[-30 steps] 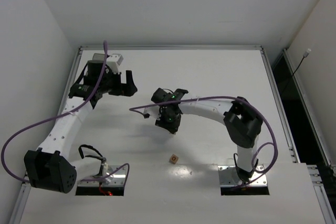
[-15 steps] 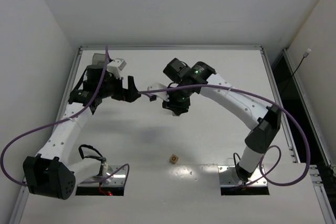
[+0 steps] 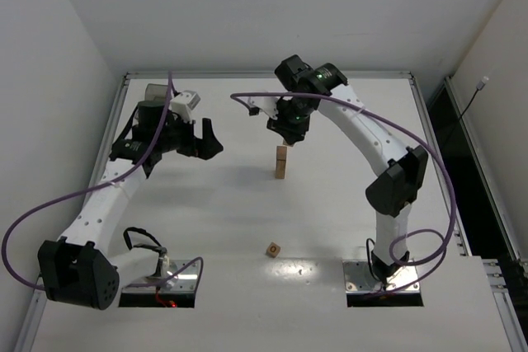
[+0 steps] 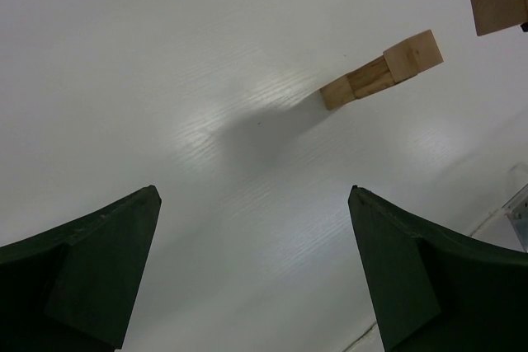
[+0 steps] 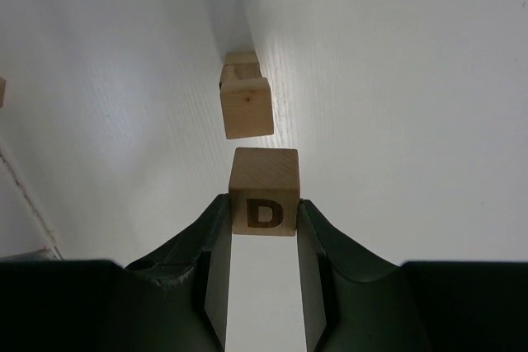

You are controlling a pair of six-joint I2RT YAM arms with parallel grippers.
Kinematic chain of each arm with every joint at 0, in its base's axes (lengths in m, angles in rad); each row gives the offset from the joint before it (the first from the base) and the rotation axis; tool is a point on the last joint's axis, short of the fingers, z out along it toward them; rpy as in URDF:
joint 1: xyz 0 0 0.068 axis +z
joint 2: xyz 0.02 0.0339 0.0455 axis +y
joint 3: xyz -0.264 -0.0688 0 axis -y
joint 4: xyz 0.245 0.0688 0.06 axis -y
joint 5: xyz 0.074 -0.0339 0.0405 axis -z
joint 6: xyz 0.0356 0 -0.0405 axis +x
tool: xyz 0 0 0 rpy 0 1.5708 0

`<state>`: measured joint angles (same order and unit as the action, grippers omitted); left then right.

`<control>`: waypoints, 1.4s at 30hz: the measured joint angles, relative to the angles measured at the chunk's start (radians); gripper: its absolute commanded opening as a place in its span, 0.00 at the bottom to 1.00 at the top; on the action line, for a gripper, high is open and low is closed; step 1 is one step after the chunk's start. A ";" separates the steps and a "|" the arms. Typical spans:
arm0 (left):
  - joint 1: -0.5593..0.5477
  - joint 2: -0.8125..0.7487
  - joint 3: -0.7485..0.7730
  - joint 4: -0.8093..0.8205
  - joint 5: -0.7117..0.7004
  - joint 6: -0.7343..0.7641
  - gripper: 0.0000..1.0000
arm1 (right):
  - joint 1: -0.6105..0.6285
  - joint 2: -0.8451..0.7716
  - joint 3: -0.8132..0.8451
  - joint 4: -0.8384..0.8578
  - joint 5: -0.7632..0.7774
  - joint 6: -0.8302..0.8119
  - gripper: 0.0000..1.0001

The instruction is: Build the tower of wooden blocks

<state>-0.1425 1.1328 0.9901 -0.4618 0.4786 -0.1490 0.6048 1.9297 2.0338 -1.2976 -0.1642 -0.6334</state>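
Note:
The tower (image 3: 282, 162) is a narrow column of tan wood blocks standing mid-table; it also shows in the left wrist view (image 4: 381, 72) and the right wrist view (image 5: 245, 103). My right gripper (image 3: 289, 138) hangs just above the tower's top, shut on a wood block with a dark letter D (image 5: 264, 191). That block is a small gap away from the top block and also shows in the left wrist view (image 4: 499, 3). One loose wood block (image 3: 273, 249) lies near the front. My left gripper (image 3: 206, 139) is open and empty, left of the tower (image 4: 252, 195).
The raised table rim (image 3: 268, 74) runs along the back and sides. The right arm's purple cable (image 3: 247, 98) loops out toward the left gripper. Both arm bases stand at the near edge.
My right gripper has swung from the middle of the table toward the back with the D block, uncovering the tower, and now sits above it. The left gripper has barely moved.

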 measured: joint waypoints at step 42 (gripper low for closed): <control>0.000 0.077 0.002 0.024 0.008 -0.010 0.96 | 0.053 0.126 0.085 -0.050 0.027 -0.104 0.05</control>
<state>-0.1425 1.2098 0.9920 -0.4377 0.4870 -0.1589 0.6579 2.0552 2.1185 -1.3476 -0.1371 -0.7372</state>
